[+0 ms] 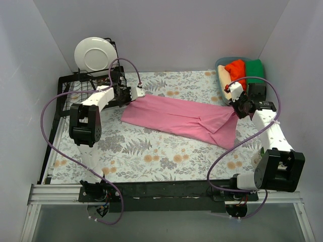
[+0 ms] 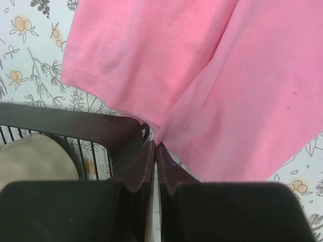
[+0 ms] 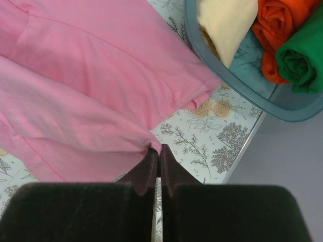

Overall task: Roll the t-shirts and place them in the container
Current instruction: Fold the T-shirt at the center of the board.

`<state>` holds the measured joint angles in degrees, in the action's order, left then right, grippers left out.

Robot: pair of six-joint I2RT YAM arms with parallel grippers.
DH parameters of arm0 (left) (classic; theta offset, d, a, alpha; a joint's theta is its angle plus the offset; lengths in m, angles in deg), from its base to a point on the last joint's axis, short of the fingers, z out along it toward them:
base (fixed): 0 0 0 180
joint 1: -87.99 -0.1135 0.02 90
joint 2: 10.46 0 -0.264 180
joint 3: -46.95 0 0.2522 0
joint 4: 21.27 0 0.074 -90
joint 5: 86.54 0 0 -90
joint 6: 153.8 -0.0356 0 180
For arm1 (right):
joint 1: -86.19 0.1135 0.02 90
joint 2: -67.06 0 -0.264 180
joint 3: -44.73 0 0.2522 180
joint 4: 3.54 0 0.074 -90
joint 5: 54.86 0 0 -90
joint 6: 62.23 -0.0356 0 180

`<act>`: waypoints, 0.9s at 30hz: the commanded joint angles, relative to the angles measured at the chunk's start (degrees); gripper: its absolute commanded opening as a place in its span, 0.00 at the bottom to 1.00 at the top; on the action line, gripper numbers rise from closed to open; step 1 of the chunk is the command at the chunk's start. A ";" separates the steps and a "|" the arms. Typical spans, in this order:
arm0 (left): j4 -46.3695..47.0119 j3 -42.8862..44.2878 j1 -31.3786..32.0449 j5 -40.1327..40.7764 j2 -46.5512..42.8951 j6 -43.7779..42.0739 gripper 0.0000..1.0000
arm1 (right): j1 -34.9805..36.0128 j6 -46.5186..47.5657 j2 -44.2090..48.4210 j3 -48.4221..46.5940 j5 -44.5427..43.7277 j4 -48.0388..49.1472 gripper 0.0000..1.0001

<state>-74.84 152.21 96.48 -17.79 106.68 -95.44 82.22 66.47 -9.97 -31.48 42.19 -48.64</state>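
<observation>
While both arms are reaching over the far half of the desk [image 1: 151, 151], the pink t-shirt [image 1: 179, 118] is lying spread in a long band across the floral covering, running from far left toward the right.

- Left gripper [image 2: 156, 147]: fingers are pressing together, pinching the shirt's left end where two folds of cloth meet. It is working just beside the black dish rack [image 1: 75, 80], which is holding a white plate [image 1: 93, 54] upright.
- Right gripper [image 3: 157, 151]: fingers are also pressing together, pinching a stitched hem at the shirt's right end.
- The cloth is bunching at the right end, with one layer folding over another.
- A blue-grey tub [image 3: 252, 96] is sitting at the far right corner, near the right gripper. It is holding a cream t-shirt [image 3: 227, 22], a red-orange t-shirt [image 3: 275, 30] and a green t-shirt [image 3: 303, 58], side by side; the red-orange and green ones are showing as rolls.
</observation>
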 commanded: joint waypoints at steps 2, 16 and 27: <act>5.36 -0.89 -0.06 1.13 -1.92 1.75 0.00 | -0.95 0.15 -2.24 -3.02 -0.55 4.52 0.01; 11.16 -5.37 0.38 4.38 -3.32 4.56 0.00 | -0.78 1.99 -10.67 -8.82 1.47 5.49 0.01; 17.05 -5.37 1.44 4.29 -7.27 11.07 0.35 | 0.01 -0.46 -12.71 -9.61 -2.03 6.10 0.51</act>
<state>-64.09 146.38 97.29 -13.88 106.01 -87.26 82.09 67.84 -25.23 -39.66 42.69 -45.64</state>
